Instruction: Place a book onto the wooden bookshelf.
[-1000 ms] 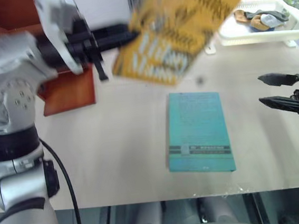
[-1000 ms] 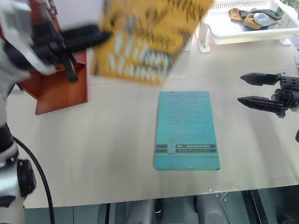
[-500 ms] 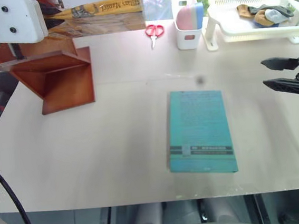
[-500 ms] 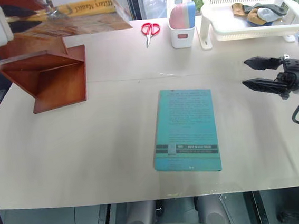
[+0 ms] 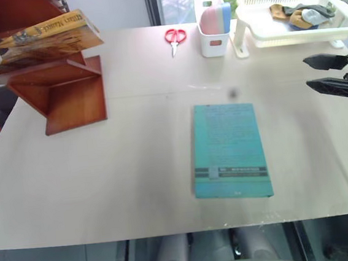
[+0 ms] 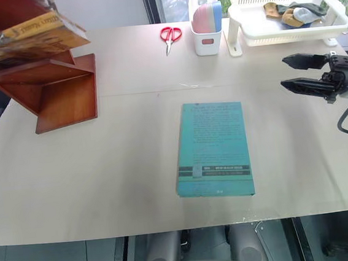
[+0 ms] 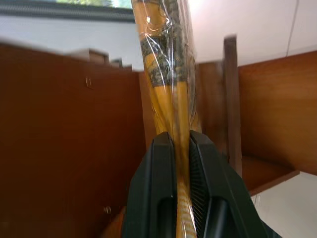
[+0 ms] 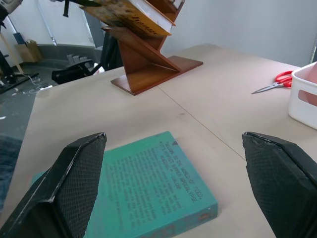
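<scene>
The yellow-orange book (image 5: 47,34) is held between the boards of the wooden bookshelf (image 5: 75,97), at the table's far left, its lettered spine turned toward me. In the left wrist view, my left gripper (image 7: 177,138) is shut on the book's (image 7: 166,59) wrapped edge, with the shelf's brown boards (image 7: 64,139) close behind. Whether the book rests on a board I cannot tell. My right gripper (image 5: 327,72) hovers open over the table's right side, holding nothing; its fingers (image 8: 74,183) point toward the shelf (image 8: 148,64).
A teal book (image 5: 230,150) lies flat mid-table. Red scissors (image 5: 173,37) and a white holder (image 5: 212,25) with pink and blue items stand at the back. A white tray (image 5: 294,35) with cloth items stands at the back right.
The left gripper has carried the book leftward from above mid-table to the bookshelf and turned it from tilted open-faced to flat. The right gripper has risen slightly.
</scene>
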